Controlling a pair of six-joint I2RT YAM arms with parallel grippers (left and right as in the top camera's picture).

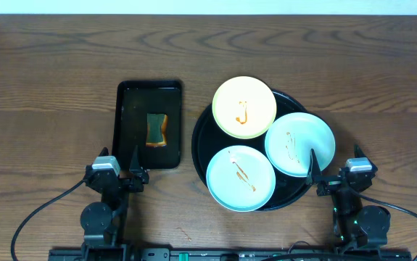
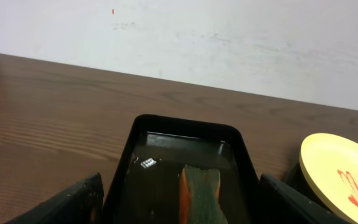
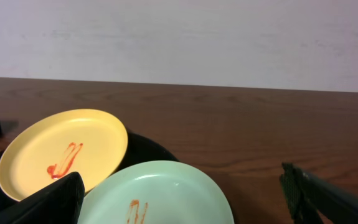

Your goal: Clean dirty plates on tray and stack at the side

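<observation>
Left of the round tray [image 1: 199, 138], your left gripper [image 1: 137, 168] sits with its fingers spread wide at the near end of the rectangular tray [image 1: 125, 130], which holds a sponge [image 1: 157, 130]. On the round tray all three plates show sauce: the yellow plate [image 1: 244, 107] far, one blue-green plate [image 1: 241, 177] near, the other blue-green plate [image 1: 299, 143] on the right. At the tray's near-right rim, your right gripper [image 1: 317, 177] is spread apart, holding nothing.
</observation>
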